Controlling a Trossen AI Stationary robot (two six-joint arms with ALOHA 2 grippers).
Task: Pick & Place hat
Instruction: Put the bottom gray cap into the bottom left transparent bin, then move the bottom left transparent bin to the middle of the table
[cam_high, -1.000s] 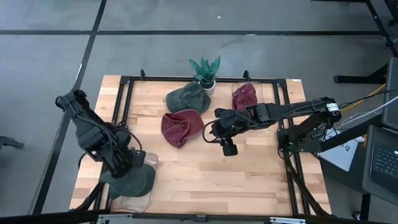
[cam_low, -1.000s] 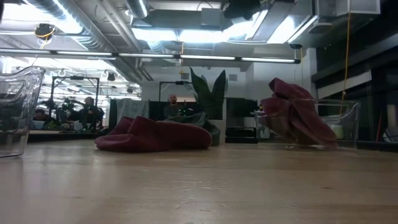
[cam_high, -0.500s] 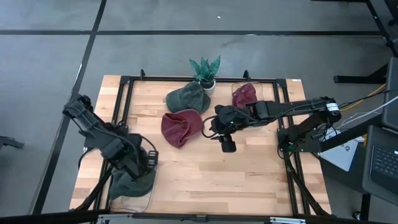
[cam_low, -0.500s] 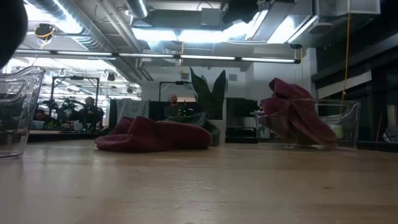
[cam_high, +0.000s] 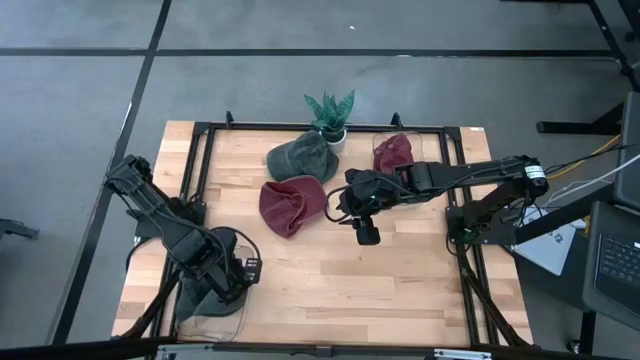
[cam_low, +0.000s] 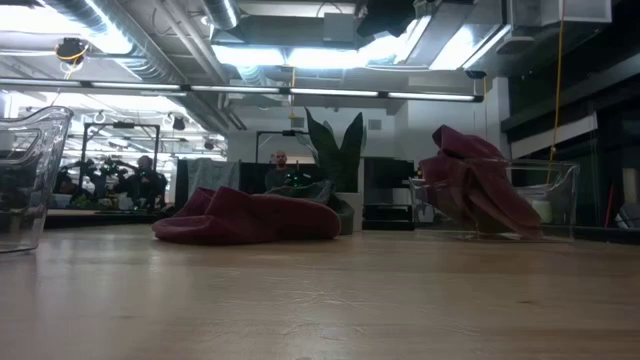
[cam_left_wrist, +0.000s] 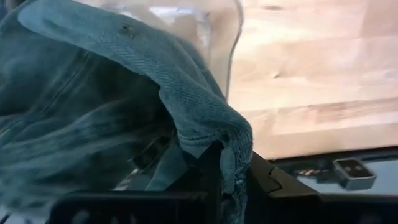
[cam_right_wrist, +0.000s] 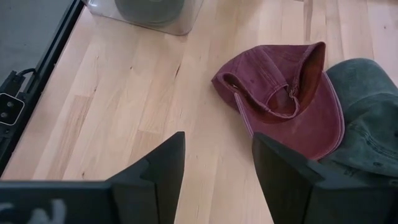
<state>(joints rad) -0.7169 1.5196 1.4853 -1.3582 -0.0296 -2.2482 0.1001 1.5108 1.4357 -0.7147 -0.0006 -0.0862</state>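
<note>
So the left tool is down at the near left corner of the tabletop, over the clear plastic bin there, pinched shut on a dark teal hat. In the left wrist view the fabric is draped right over the fingers, so you can't really make out the fingertips, just cloth bunched where they meet. The bin wall sits just beside the hat, and past it there's bare wood running to the black frame rail.

The right tool hangs over the middle of the tabletop with its fingers spread apart and nothing between them. Just left of it lies a maroon cap, upside down with the strap showing in the right wrist view. A grey-green cap sits beyond that, touching or overlapping the maroon one, next to a small potted plant at the far edge. Another clear bin at the far right holds a second maroon hat.

Most open room is the near half of the tabletop between the arms. The black frame runs around all the edges.

In the low view the near left bin is cut off at the frame edge, and only the right tool shows, at the top edge.
</note>
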